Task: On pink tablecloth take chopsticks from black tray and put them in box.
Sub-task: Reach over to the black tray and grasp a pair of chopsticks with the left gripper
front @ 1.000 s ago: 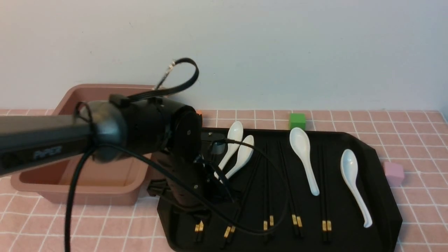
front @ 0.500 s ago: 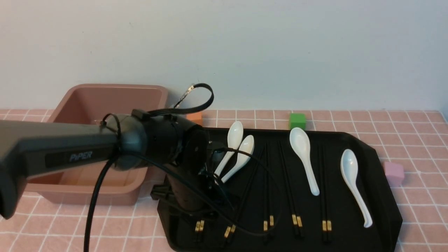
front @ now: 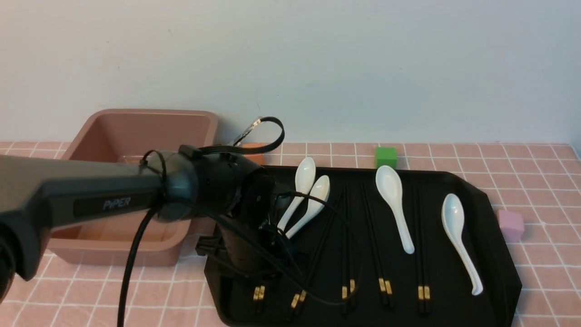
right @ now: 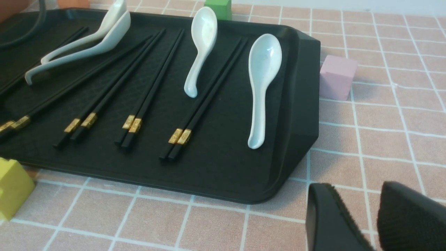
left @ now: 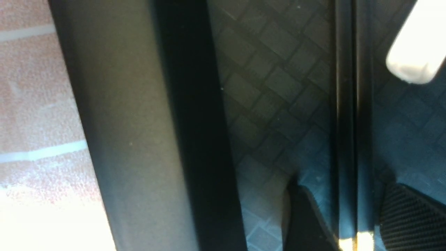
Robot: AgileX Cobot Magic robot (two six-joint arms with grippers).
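Several pairs of black chopsticks (front: 348, 254) with gold bands lie lengthwise in the black tray (front: 481, 213) on the pink tablecloth (front: 535, 181). My left arm reaches down into the tray's left end, next to the box (front: 136, 116). In the left wrist view my left gripper (left: 352, 223) is open, one finger on each side of the leftmost chopsticks (left: 352, 104), just above the gold bands. My right gripper (right: 357, 190) hangs open and empty over the cloth, off the tray's (right: 223, 167) near right corner.
Three white spoons (front: 395, 200) and a fourth (front: 456, 227) lie among the chopsticks. A green cube (front: 386, 156) and an orange cube (front: 253, 152) sit behind the tray, a pink cube (front: 510, 225) to its right, a yellow cube (right: 12, 186) at its front.
My left arm has dropped lower over the tray's left end and shifted slightly right, uncovering more of the box behind it. Chopsticks and spoons lie as before.
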